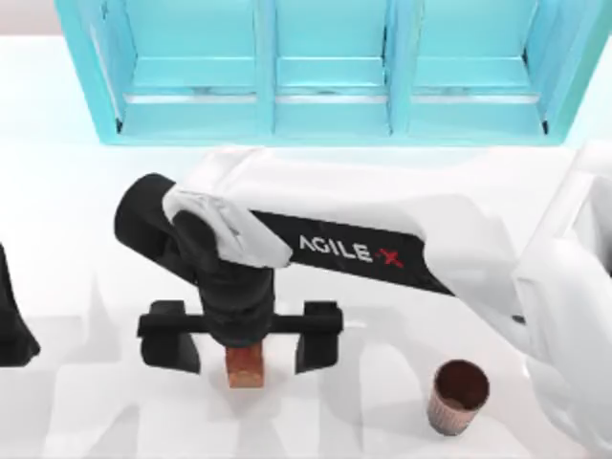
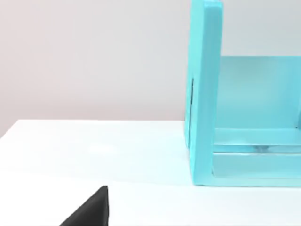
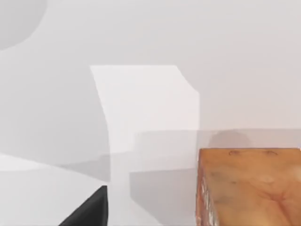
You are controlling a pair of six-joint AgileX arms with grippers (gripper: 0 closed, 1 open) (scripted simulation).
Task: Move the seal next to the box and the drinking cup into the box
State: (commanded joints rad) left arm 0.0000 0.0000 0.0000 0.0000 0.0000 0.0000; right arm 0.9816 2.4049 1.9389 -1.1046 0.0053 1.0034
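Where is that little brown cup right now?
In the top view the drinking cup stands on the white table near the front edge, right of centre, apart from the seal under the right tool.

1. One small reddish-brown, orange-mottled blocky seal figure [image 1: 245, 364], seen from above on the white table [image 1: 57, 191] and close up from the right wrist [image 3: 249, 186].
2. One small round drinking cup [image 1: 458, 395], dark brown inside with a paler ribbed pinkish-brown outer wall.
3. One big turquoise shelf unit [image 1: 330, 72] at the table's far edge, with three open compartments facing the camera above.
4. Two arms: one white right arm [image 1: 402, 239], and one dark left arm [image 1: 11, 325] at the left edge.
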